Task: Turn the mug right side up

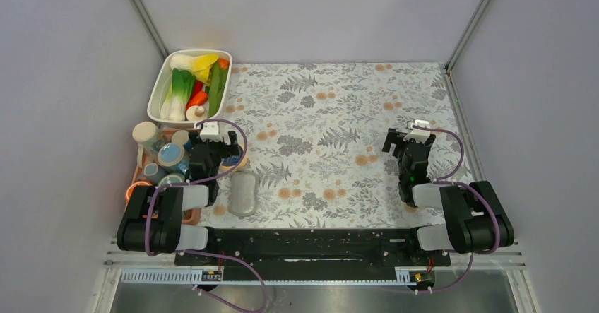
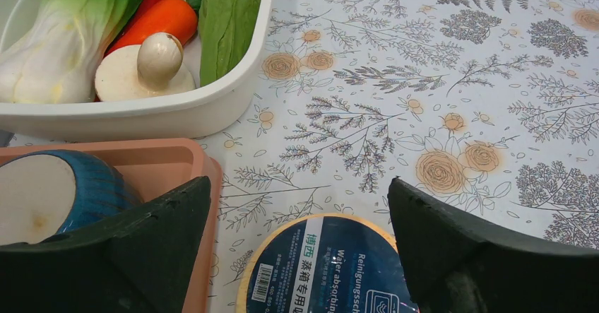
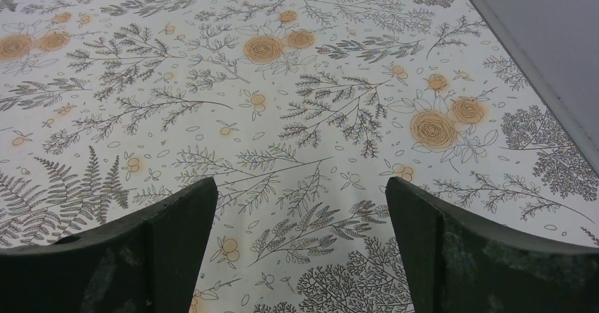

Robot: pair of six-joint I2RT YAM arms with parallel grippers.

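A blue mug [image 2: 49,196] with a pale unglazed base facing up stands upside down in the pink tray [image 2: 169,161], just left of my left fingers. From above the same mug [image 1: 172,155] sits among other cups in that tray [image 1: 192,215]. My left gripper [image 1: 214,149] hangs open beside the tray. Its jaws [image 2: 298,186] stand wide over a round blue-labelled disc [image 2: 325,267] with a yellow rim. My right gripper [image 1: 407,147] is open over bare cloth on the right, with nothing between its jaws [image 3: 300,186].
A white tub [image 1: 157,95] of toy vegetables stands at the back left, its rim [image 2: 141,115] close ahead of the left fingers. A pale grey oblong object [image 1: 244,193] lies near the front left. Grey walls enclose the flowered cloth [image 1: 339,115].
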